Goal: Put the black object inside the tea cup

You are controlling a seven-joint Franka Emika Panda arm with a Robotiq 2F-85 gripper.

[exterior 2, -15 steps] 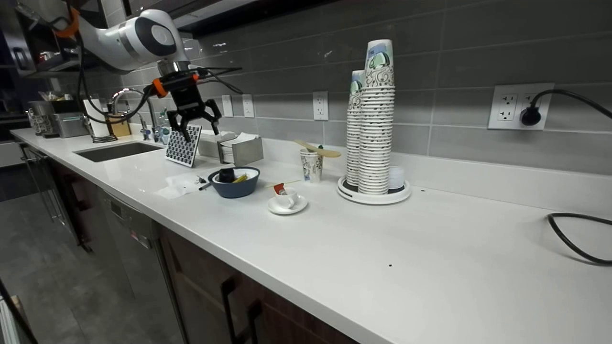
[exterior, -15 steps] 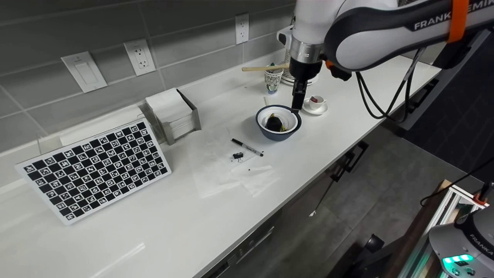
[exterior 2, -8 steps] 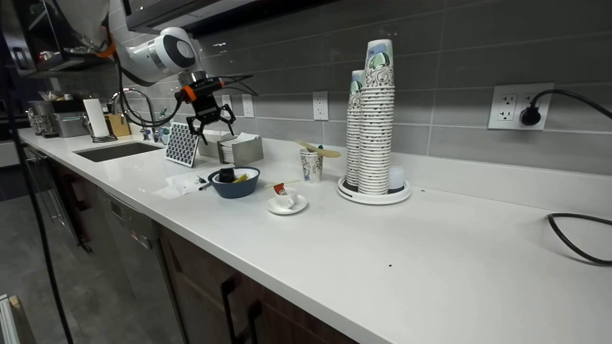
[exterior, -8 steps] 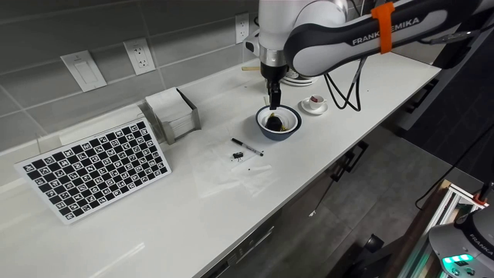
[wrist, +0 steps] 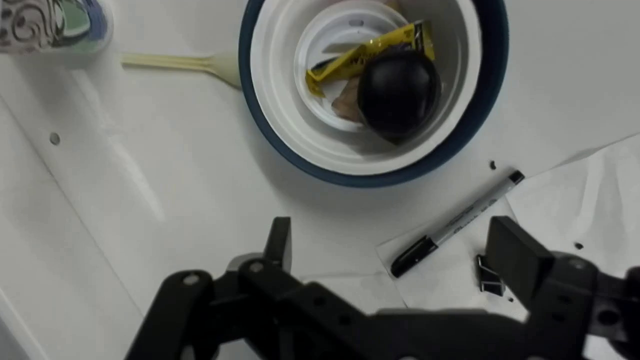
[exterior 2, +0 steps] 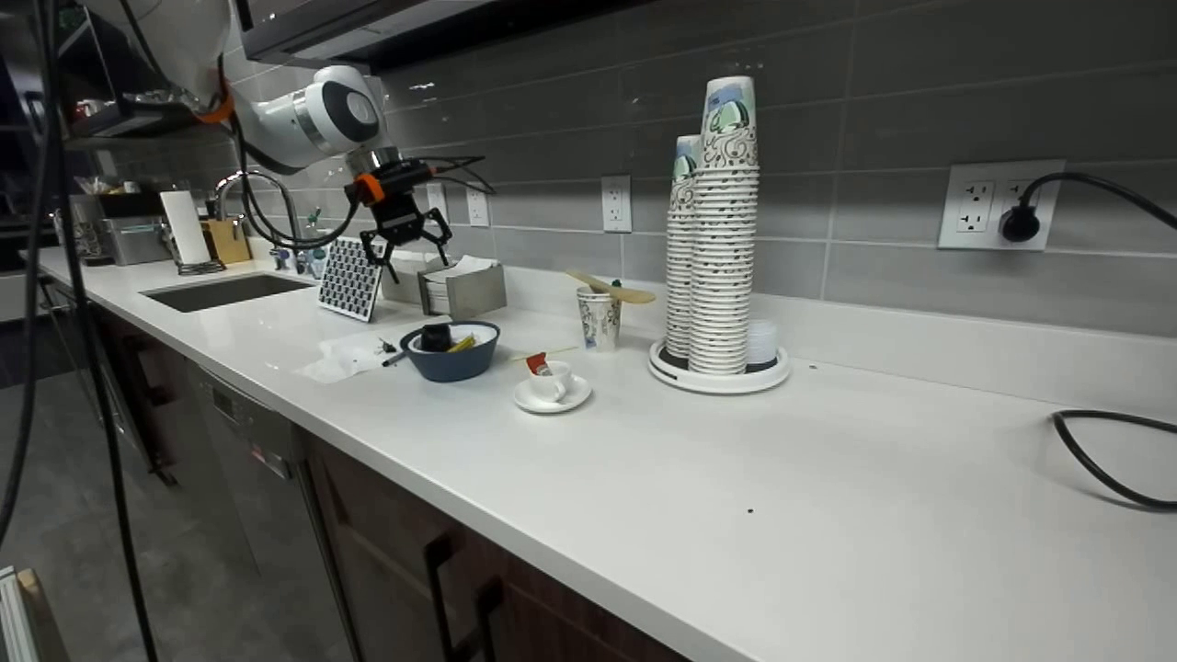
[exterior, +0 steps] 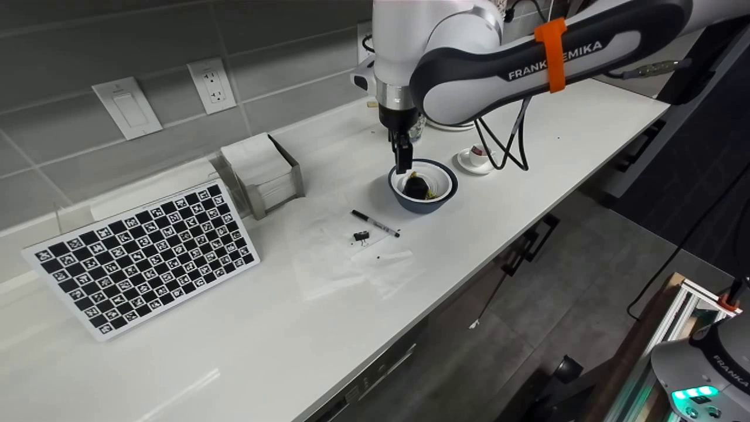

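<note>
The black object is a pen-shaped marker (wrist: pixel 457 222) with a black cap and a grey body. It lies on the counter beside the bowl, partly on white paper, and also shows in an exterior view (exterior: pixel 375 223). The white tea cup (exterior 2: pixel 550 382) stands on a saucer with a red packet in it. It also shows in an exterior view (exterior: pixel 479 155), partly behind a cable, and is out of the wrist view. My gripper (wrist: pixel 390 223) is open and empty, high above the counter near the bowl (exterior: pixel 403 169). In the wrist view the marker's cap end appears between the spread fingers.
A blue bowl (wrist: pixel 372 181) with a white inner bowl holds a black rounded thing and a yellow packet. A black binder clip (wrist: pixel 489 276) lies near the marker. A patterned paper cup (exterior 2: pixel 599 319), a napkin holder (exterior: pixel 266 176) and stacked cups (exterior 2: pixel 722 276) stand along the wall.
My open gripper has moved left in one exterior view, from near the tea cup to the bowl's far-left rim, and slightly lower in the last second. Objects have not moved.
</note>
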